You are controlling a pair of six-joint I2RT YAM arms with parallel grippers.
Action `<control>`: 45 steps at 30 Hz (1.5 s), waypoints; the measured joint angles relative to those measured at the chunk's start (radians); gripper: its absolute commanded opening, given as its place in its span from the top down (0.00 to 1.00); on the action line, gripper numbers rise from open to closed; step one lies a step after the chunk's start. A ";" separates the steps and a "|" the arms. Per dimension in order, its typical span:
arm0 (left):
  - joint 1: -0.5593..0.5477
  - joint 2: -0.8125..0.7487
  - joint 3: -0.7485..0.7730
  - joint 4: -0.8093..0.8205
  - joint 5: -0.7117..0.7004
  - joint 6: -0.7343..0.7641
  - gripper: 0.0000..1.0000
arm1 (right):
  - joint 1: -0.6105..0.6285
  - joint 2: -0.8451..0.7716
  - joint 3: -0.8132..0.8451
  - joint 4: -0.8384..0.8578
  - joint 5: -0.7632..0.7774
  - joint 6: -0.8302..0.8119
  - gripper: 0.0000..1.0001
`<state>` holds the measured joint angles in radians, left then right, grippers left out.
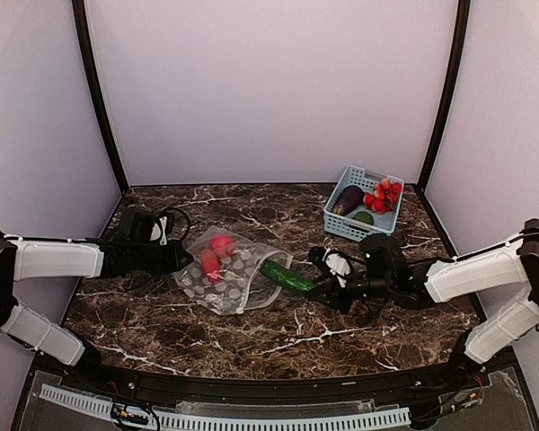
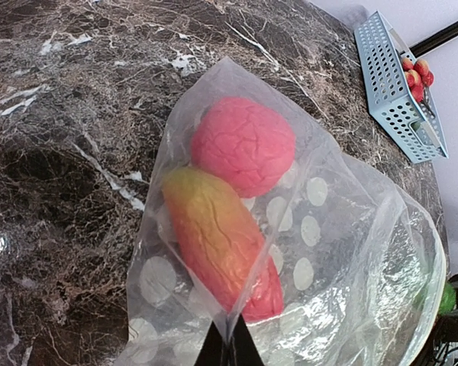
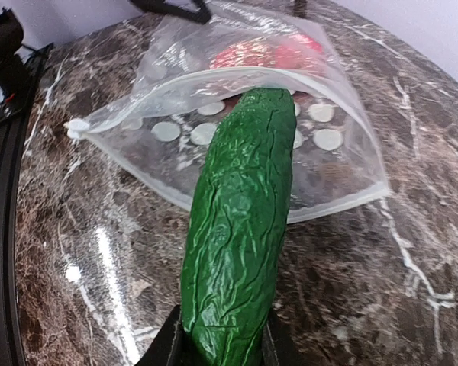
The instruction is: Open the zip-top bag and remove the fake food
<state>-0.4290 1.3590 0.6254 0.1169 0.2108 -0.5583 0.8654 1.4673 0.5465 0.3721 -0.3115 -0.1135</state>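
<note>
The clear zip-top bag (image 1: 229, 274) with pale dots lies mid-table, its mouth open toward the right. Inside it are a pink round piece (image 2: 244, 145) and an orange-red oblong piece (image 2: 221, 248). My left gripper (image 2: 229, 352) is shut, pinching the bag's closed end (image 2: 230, 324). My right gripper (image 3: 223, 349) is shut on a green cucumber (image 3: 240, 229) whose far tip sits just at the bag's open mouth (image 3: 214, 76). In the top view the cucumber (image 1: 286, 276) lies between the bag and the right gripper (image 1: 328, 287).
A light-blue slotted basket (image 1: 341, 222) stands at the back right, holding a purple eggplant (image 1: 348, 198), a cluster of red balls (image 1: 384, 195) and a green piece (image 1: 363, 216). The basket also shows in the left wrist view (image 2: 393, 84).
</note>
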 measured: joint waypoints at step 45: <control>0.000 0.000 0.000 0.028 0.041 -0.024 0.99 | -0.663 0.293 0.495 -0.166 0.280 0.176 0.59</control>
<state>-0.4290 1.3594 0.6254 0.1452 0.2516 -0.5827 0.2020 1.7607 1.0412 0.2066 -0.0315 0.0624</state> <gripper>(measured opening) 0.010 0.252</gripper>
